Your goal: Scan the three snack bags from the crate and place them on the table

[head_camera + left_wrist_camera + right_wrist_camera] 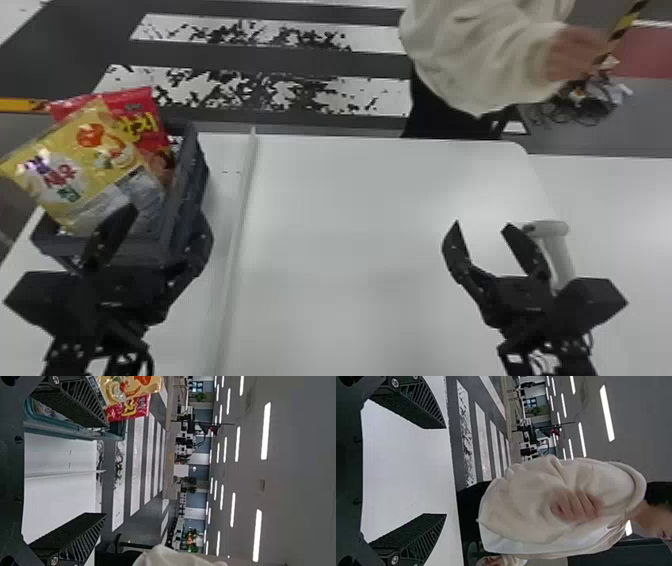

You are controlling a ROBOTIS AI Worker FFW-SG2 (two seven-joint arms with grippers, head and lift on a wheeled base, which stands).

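left pincer (pixel 106 470) wide, you should centre it on the yellow snack bag (pixel 60 165) ahead-left, squeezing softly, clear of the crate (pixel 186 200) wall.

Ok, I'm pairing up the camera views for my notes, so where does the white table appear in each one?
Head view: the white table spans the middle and lower part, with the crate on its left side.
Left wrist view: the table is seen between the fingers of the left end effector.
Right wrist view: the table is seen between the right end effector's fingers.
Shared landmark: white floor stripes beyond the table.
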